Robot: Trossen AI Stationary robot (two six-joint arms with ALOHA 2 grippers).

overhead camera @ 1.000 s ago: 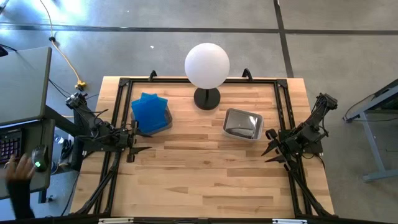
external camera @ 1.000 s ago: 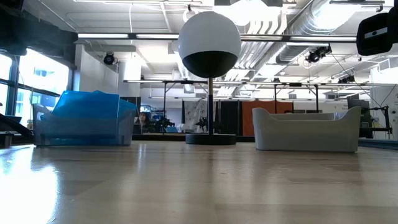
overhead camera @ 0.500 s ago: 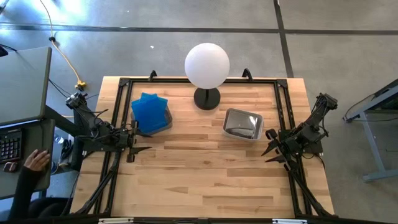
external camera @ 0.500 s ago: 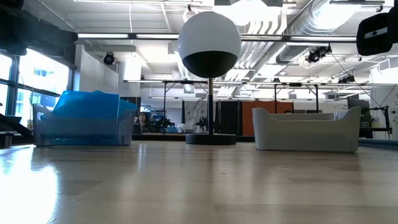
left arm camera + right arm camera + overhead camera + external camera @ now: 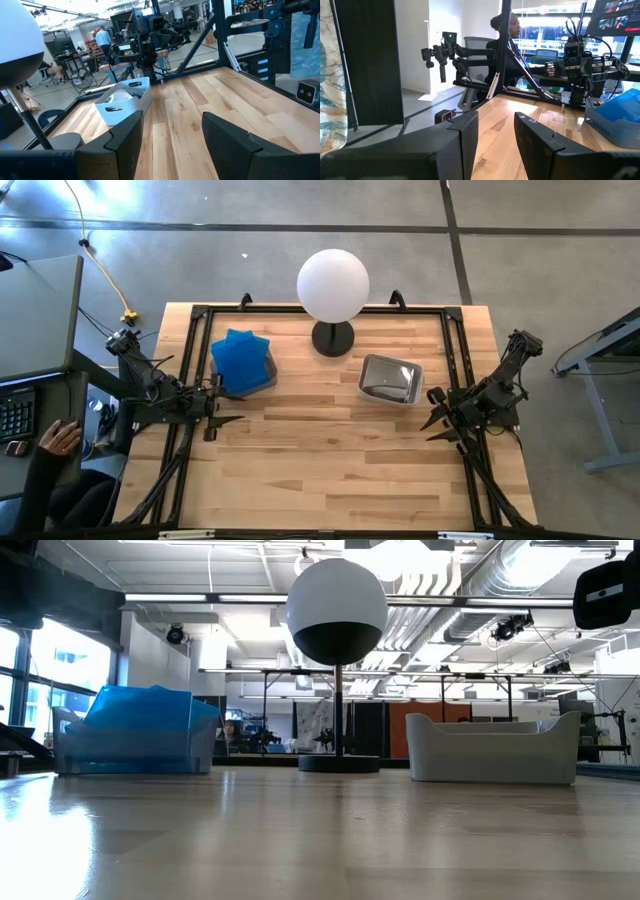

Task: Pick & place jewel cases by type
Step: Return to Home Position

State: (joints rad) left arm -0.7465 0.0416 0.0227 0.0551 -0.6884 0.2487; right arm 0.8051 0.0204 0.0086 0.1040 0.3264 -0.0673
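We are looking down on the worktop (image 5: 330,465) and are finding every case sitting in a tub. The blue cases (image 5: 238,352) are lying tilted, broad faces up, in the left tub (image 5: 270,378), on the far left part of the worktop. They are fanning out, so their corners are pointing toward the far edge, and from table height they are leaning and rising above the rim. They are square, so we are not reading any long axis from them. The dark cases (image 5: 388,383) are lying low inside the right tub (image 5: 364,366), on the far right part. Its long side is running roughly left to right, slightly slanted. Its wall is hiding them from table height, and we cannot tell which way they are pointing. A lamp (image 5: 333,285) with a white globe is standing between the two tubs, nearer the far edge. The left claw (image 5: 228,402) is hanging at the left edge, near the left tub, with its fingers spread apart and gripping nothing. The right claw (image 5: 432,412) is hanging at the right edge, just beside the right tub, also spread apart and gripping nothing. A person's hand (image 5: 60,438) is resting on a side desk (image 5: 40,310) off to the left.
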